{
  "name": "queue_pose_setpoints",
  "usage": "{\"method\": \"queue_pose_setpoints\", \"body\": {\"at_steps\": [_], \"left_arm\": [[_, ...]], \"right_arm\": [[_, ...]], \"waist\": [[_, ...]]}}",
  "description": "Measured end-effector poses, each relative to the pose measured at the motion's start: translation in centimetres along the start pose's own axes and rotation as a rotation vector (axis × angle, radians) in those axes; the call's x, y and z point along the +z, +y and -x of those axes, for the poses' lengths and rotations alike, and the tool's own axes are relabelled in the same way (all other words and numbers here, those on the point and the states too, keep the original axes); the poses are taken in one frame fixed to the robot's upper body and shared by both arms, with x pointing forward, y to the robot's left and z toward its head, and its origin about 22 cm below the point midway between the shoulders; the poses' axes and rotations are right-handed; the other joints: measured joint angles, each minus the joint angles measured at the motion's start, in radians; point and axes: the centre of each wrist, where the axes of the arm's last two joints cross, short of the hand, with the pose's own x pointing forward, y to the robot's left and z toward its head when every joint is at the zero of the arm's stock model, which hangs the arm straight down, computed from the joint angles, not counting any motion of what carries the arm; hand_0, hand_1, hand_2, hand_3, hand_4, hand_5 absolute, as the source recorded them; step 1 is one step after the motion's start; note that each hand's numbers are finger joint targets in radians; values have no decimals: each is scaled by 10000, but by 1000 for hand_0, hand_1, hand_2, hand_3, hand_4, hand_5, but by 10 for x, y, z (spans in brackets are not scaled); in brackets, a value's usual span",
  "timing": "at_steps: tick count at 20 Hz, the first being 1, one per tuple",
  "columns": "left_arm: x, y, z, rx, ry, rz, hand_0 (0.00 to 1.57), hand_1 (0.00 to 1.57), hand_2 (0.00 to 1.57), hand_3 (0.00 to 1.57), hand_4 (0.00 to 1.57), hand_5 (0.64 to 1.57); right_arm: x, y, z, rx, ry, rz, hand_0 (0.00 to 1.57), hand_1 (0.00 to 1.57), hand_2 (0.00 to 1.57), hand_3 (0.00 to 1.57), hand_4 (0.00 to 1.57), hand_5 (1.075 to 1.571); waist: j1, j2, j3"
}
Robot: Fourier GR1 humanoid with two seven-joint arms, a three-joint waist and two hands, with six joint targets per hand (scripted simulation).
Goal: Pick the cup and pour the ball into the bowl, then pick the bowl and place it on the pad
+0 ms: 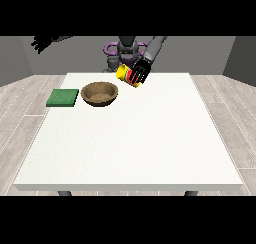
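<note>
Nearest the camera, the white bench (pixel 130 153) carries nothing of the task. Mid-bench, toward the view's left: green pad (pixel 63 97) lying flat, brown bowl (pixel 100 93) just beside it on its right, apart from it, upright, mouth up. No ball visible in the bowl.

Further back, beyond the bowl's right rim: yellow cup (pixel 126 74) held off the bench, tilted, by the robot hand at the view's right (pixel 141 72). Its dark fingers are curled round the cup body. Ball not discernible; cannot tell whether it is in the cup.

Farthest: robot hand at the view's left (pixel 41 42), raised high and well clear of the bench, fingers spread, holding nothing.

Judged step: pour, partly set up. The cup looks to sit behind and to the right of the bowl rather than over it. To do it well:
- carry the cup mouth over the bowl's middle before adding tilt;
- tip gradually so the ball rolls out rather than jumps the rim;
- keep the cup low over the bowl;
- avoid nudging the bowl toward the pad.
</note>
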Motion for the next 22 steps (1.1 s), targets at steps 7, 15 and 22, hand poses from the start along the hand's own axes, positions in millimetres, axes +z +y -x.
{"method": "queue_pose_setpoints", "body": {"at_steps": [7,15,22], "left_arm": [[-15,0,-55,-2481,-498,690,1351,1351,1571,1571,1364,1563],[-35,16,-101,-6488,-984,226,730,730,1571,1569,1012,1570],[-19,14,-129,-8393,-1577,786,167,167,1194,1571,1134,1570]], "right_arm": [[7,-16,23,-116,547,119,0,0,0,127,691,1554],[-18,7,24,-176,560,-272,0,0,0,300,699,1555],[-21,12,36,-298,661,-395,0,0,0,271,691,1548]], "waist": [[175,-392,-15],[-178,-454,-19],[-373,-528,-28]]}}
